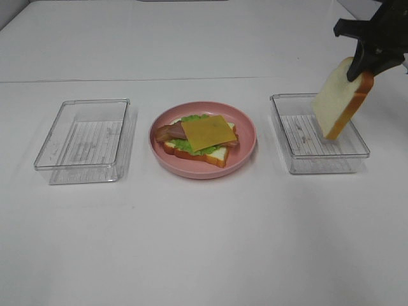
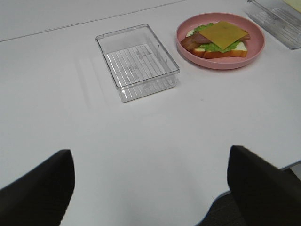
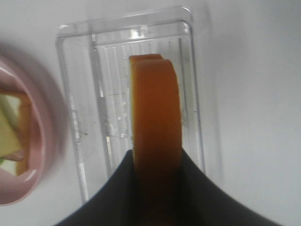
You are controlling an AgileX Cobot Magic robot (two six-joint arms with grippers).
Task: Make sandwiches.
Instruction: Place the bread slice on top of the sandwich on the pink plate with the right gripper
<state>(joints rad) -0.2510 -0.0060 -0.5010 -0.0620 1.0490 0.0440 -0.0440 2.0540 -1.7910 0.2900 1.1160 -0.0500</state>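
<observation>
An open-faced sandwich (image 1: pixel 201 137) lies on the pink plate (image 1: pixel 245 153): a bread slice, green lettuce, bacon and a yellow cheese square (image 1: pixel 207 132) on top. It also shows in the left wrist view as the sandwich (image 2: pixel 218 40). My right gripper (image 1: pixel 361 65) is shut on a second bread slice (image 1: pixel 338 99), which hangs on edge above the right clear tray (image 1: pixel 319 169). In the right wrist view the bread slice (image 3: pixel 155 117) shows its orange crust between the black fingers (image 3: pixel 188 174). My left gripper (image 2: pixel 150 188) is open and empty, high over bare table, out of the exterior view.
An empty clear tray (image 1: pixel 44 167) stands left of the plate, also seen as the tray (image 2: pixel 146 80) in the left wrist view. The table's near edge (image 2: pixel 221 195) runs close under the left gripper. The right tray (image 3: pixel 75 117) holds nothing.
</observation>
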